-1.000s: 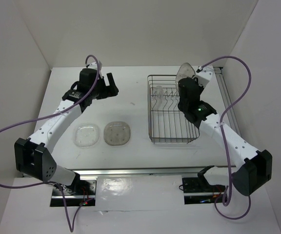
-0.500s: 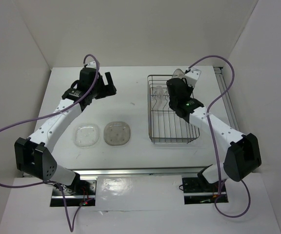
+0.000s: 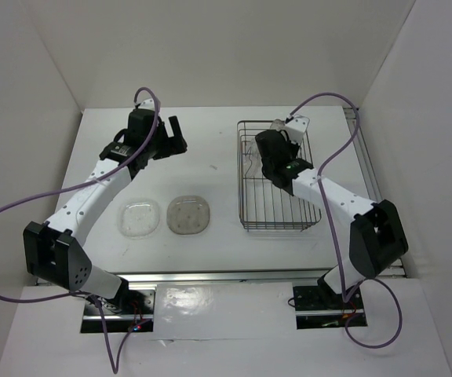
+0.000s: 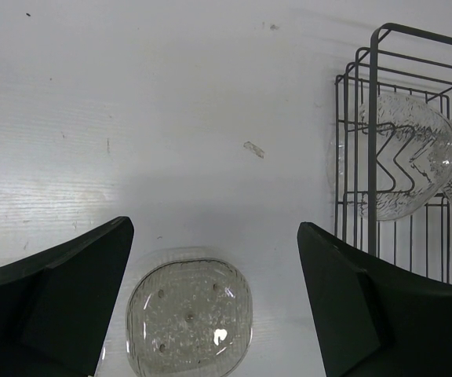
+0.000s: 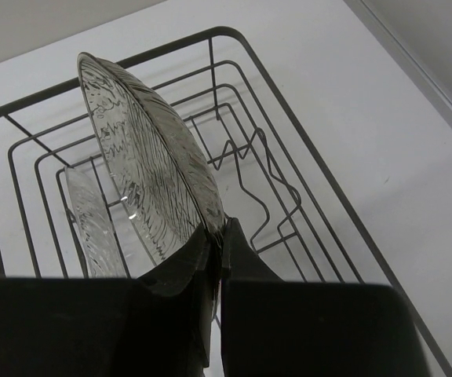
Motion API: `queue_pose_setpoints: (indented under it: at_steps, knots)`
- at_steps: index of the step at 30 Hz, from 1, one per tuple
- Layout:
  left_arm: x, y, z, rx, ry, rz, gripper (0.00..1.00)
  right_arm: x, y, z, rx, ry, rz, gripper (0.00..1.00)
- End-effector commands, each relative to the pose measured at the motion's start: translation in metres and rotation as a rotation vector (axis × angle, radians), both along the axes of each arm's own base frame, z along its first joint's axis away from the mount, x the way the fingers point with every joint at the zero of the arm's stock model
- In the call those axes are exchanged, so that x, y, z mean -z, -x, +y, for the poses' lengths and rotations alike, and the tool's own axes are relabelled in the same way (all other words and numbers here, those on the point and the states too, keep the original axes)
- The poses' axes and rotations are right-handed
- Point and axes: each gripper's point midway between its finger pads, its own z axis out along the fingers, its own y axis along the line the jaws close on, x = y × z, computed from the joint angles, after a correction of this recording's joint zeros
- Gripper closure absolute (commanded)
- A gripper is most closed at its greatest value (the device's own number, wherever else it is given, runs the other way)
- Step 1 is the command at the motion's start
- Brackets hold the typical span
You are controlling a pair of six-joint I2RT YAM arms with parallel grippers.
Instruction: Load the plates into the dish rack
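Observation:
The dark wire dish rack [image 3: 304, 214] stands right of centre. My right gripper [image 3: 276, 138] is shut on the edge of a smoky plate [image 5: 143, 149] and holds it upright over the rack's far middle part, fingertips [image 5: 220, 229] pinching its rim. A clear plate [image 5: 85, 216] stands in the rack just beside it, also visible from above [image 3: 250, 149]. On the table lie a clear plate [image 3: 139, 217] and a smoky plate [image 3: 189, 214]. My left gripper [image 3: 176, 135] is open and empty, hovering above the table behind the smoky plate [image 4: 189, 318].
White walls enclose the table on the left, back and right. The left wrist view shows the rack's left end [image 4: 375, 94] to the right of the left gripper [image 4: 214, 226]. A purple cable loops over each arm.
My right gripper has carried the smoky plate leftward from the rack's far right part to over its far middle part, next to the standing clear plate. The left arm has hardly moved.

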Motion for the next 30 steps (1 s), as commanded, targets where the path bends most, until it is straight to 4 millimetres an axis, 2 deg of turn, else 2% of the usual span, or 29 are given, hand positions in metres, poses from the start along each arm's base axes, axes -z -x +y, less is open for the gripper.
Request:
queue_pose_setpoints:
  at_steps: [1, 9, 11, 15, 23, 26, 30]
  knots:
    - [-0.028, -0.007, -0.001, 0.0, 0.006, -0.071, 0.0, -0.024, -0.008, 0.004, 0.044, -0.05, -0.089, 1.0]
    - [-0.027, -0.007, -0.001, 0.005, -0.002, -0.072, 0.0, -0.009, -0.013, 0.02, 0.03, -0.042, -0.067, 1.0]
    - [-0.026, -0.005, -0.002, 0.014, 0.0, -0.062, 0.0, -0.013, -0.013, 0.025, 0.021, -0.047, -0.075, 1.0]
    - [-0.029, -0.003, -0.001, 0.014, 0.003, -0.07, 0.0, -0.002, -0.014, 0.03, 0.021, -0.027, -0.047, 1.0]
    - [-0.029, -0.003, -0.003, 0.021, 0.008, -0.069, 0.0, -0.002, -0.013, 0.024, 0.064, -0.013, -0.053, 1.0]
    - [-0.029, -0.003, -0.003, 0.021, 0.008, -0.069, 0.0, -0.016, -0.012, 0.022, 0.072, -0.035, -0.091, 1.0]
    - [-0.031, -0.004, -0.005, 0.029, 0.015, -0.076, 0.0, -0.016, -0.01, 0.018, 0.083, -0.007, -0.082, 1.0]
